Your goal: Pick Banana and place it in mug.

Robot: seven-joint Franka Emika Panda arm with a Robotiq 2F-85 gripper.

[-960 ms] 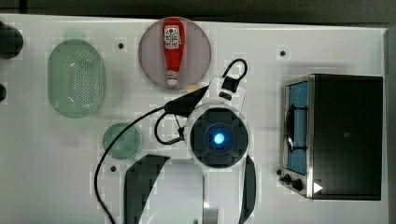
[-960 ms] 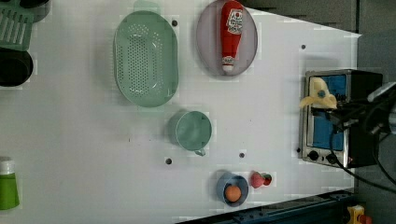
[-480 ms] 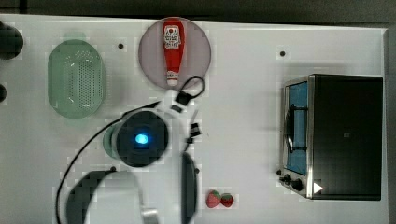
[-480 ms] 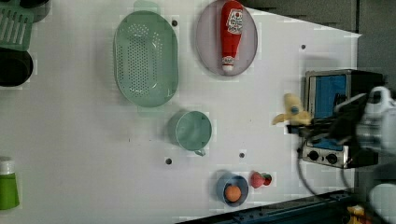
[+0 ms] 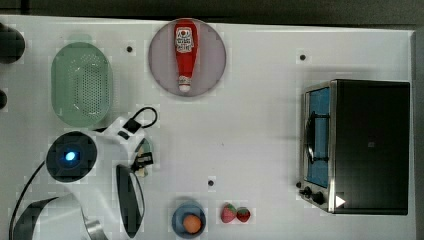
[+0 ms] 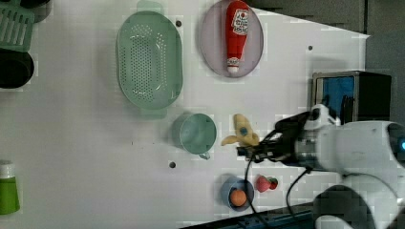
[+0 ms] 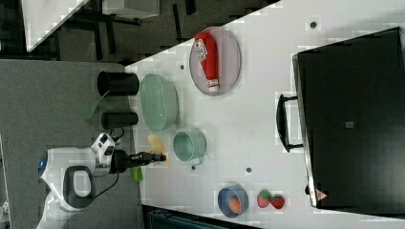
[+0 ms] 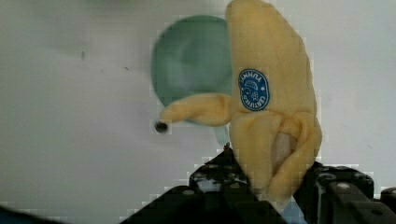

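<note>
- The gripper has its black fingers clamped on the banana — held up off the white table, blue sticker showing in the wrist view.
- In the left view, the banana hangs just to the right of the mint-green mug, near it but not inside.
- In the right view, it's on the mug's left.
- Nearby stuff — green strainer, ketchup bottle on its plate, blue cup holding an orange, strawberries.

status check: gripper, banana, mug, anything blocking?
Gripper shut on banana, carried above the table. Mug empty, upright, just to the left view's left of the banana. Nothing between them.
</note>
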